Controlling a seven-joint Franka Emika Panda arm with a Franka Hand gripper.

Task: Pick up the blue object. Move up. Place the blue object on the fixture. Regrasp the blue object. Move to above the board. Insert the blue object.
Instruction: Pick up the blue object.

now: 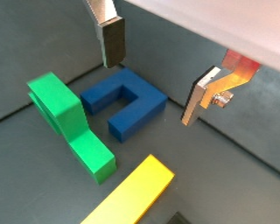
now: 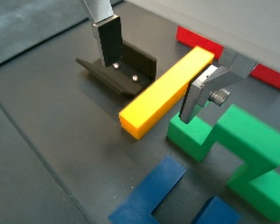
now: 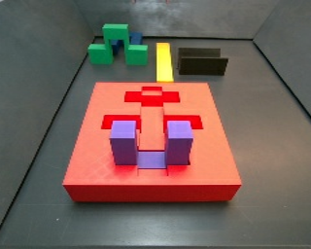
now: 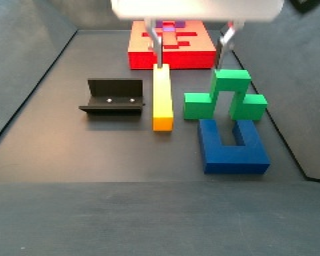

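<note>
The blue object (image 1: 122, 103) (image 4: 234, 140) is a dark blue U-shaped block lying flat on the grey floor, right beside a green stepped block (image 1: 66, 122) (image 4: 223, 95). My gripper (image 1: 154, 74) (image 2: 154, 74) (image 4: 192, 42) hangs open well above the pieces, with nothing between its fingers and touching none of them. The black fixture (image 2: 119, 70) (image 4: 112, 97) stands on the far side of the yellow bar (image 2: 166, 92) (image 4: 162, 95) from the blue object. The red board (image 3: 152, 165) (image 4: 190, 55) lies further off. In a side view the blue object (image 3: 136, 41) barely shows behind the green block.
A purple U-shaped block (image 3: 152, 146) sits in a recess of the board. Dark walls enclose the floor on all sides. The yellow bar runs between the fixture and the green block.
</note>
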